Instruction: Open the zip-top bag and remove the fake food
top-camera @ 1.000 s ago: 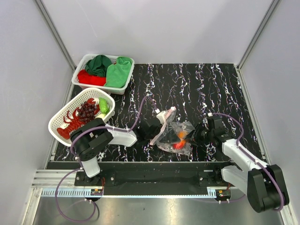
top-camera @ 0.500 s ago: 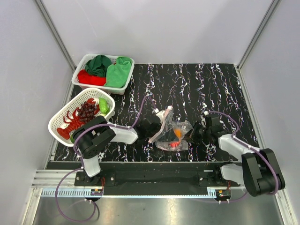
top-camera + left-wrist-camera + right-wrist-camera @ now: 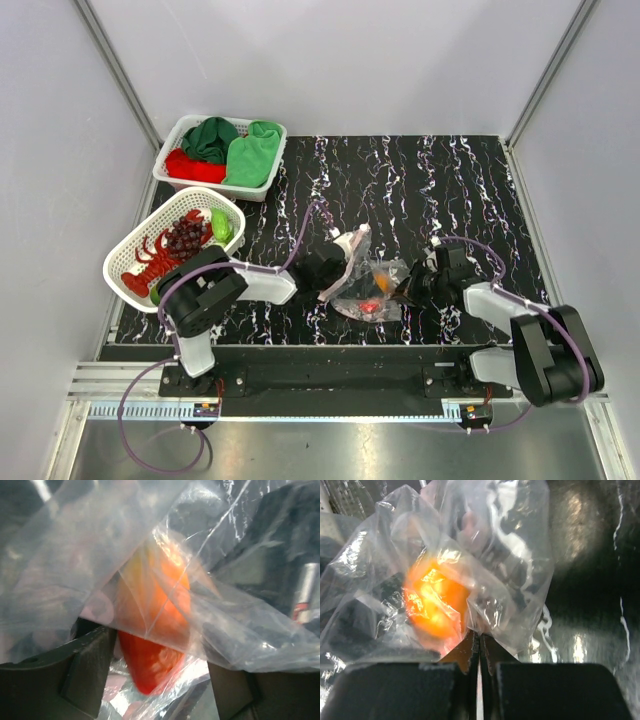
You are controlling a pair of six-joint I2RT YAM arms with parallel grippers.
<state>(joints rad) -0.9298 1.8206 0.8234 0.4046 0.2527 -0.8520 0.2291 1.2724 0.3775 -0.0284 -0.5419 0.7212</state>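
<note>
Right gripper [image 3: 479,647] has its fingers pressed together, seemingly on a thin fold of the bag [image 3: 510,555], which lies crumpled on the desk [image 3: 450,190] at the near middle, between the arms. That slim pinch could slip once the film is pulled. The left gripper [image 3: 157,677], spread wide around the orange-red fruit [image 3: 155,615], may clamp plastic along with the fruit. Only the top view shows the pink zip strip [image 3: 352,243] raised on the bag's left side and the white basket [image 3: 118,268] further left, while the left wrist view alone shows film between fingers and fruit.
</note>
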